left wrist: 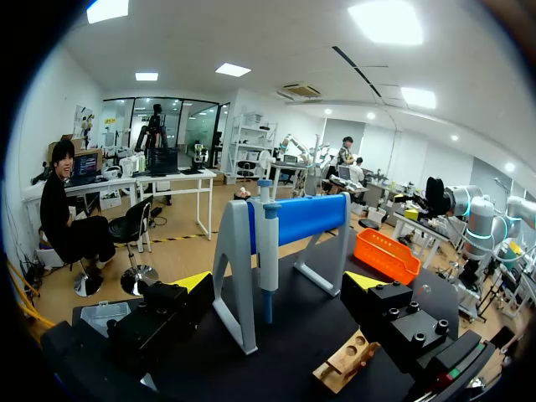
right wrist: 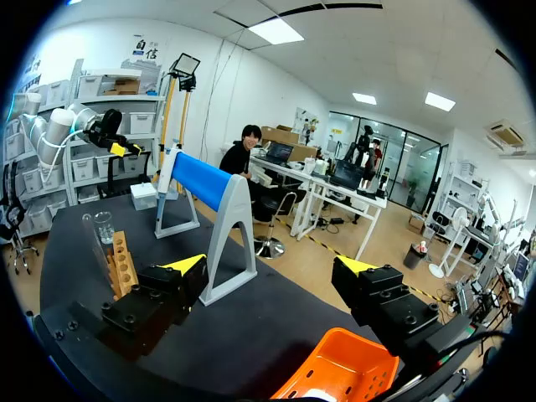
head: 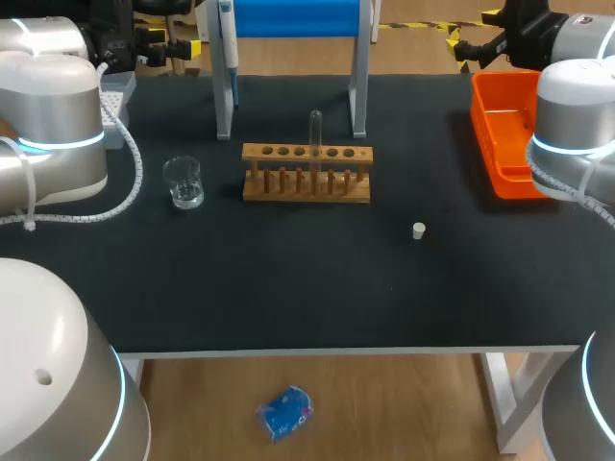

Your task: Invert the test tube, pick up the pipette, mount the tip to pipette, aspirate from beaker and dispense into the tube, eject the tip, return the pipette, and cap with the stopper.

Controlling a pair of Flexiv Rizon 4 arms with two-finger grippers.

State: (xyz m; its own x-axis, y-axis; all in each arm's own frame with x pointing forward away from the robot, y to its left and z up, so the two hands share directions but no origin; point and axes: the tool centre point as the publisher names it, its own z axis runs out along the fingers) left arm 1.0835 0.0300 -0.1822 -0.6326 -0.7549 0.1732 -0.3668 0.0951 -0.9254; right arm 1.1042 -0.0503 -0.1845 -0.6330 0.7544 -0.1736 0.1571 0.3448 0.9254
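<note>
A clear test tube [head: 314, 133] stands upside down in the wooden rack [head: 306, 174] at mid-table. The glass beaker [head: 183, 182] sits left of the rack, and a small white stopper [head: 419, 230] lies on the mat to the right. The pipette [head: 228, 43] [left wrist: 268, 258] hangs on the blue-roll stand [left wrist: 293, 219] at the back. My left gripper [head: 187, 48] [left wrist: 278, 285] is open and empty at the far left, with the pipette ahead of it. My right gripper [head: 459, 48] [right wrist: 272, 266] is open and empty at the far right, above the orange bin [right wrist: 343, 373].
The orange bin [head: 504, 134] stands at the table's right edge. A tip box [head: 115, 96] [left wrist: 105, 316] sits at the back left. The stand's legs [head: 223, 106] rise just behind the rack. In the right wrist view the rack [right wrist: 121, 260], tube [right wrist: 90, 239] and beaker [right wrist: 104, 226] lie to the left of the stand.
</note>
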